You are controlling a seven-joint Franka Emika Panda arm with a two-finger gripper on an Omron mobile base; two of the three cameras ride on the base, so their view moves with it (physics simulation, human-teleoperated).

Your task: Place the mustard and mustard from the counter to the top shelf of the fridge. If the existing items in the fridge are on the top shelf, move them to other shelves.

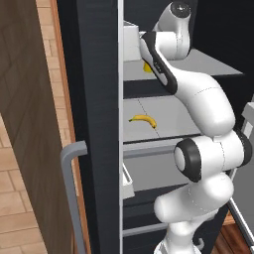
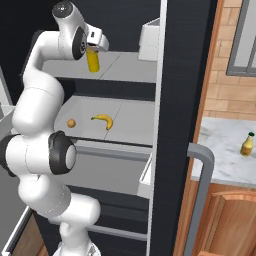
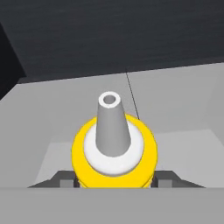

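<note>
My gripper (image 2: 94,49) reaches into the open fridge (image 2: 175,100) and is shut on the taller all-yellow mustard bottle (image 2: 92,61). The bottle is upright over the left part of the top shelf (image 2: 127,67); I cannot tell whether its base touches the slab. In the hand view the bottle (image 3: 114,153) is seen from above with its pale nozzle, and a dark fingertip (image 3: 61,179) sits at each side. A sliver of the bottle (image 1: 147,67) peeks out behind the arm. The shorter amber mustard (image 2: 246,145) stands on the marbled counter (image 2: 220,160). The banana (image 2: 102,120) (image 1: 144,119) and the orange fruit (image 2: 71,123) lie on the second shelf.
A white bin (image 2: 150,36) sits on the inside of the open right fridge door. The fridge's open black door and its grey bar handle (image 2: 201,190) stand between the shelves and the counter. A grey tray with a raised front (image 2: 115,172) lies below the second shelf.
</note>
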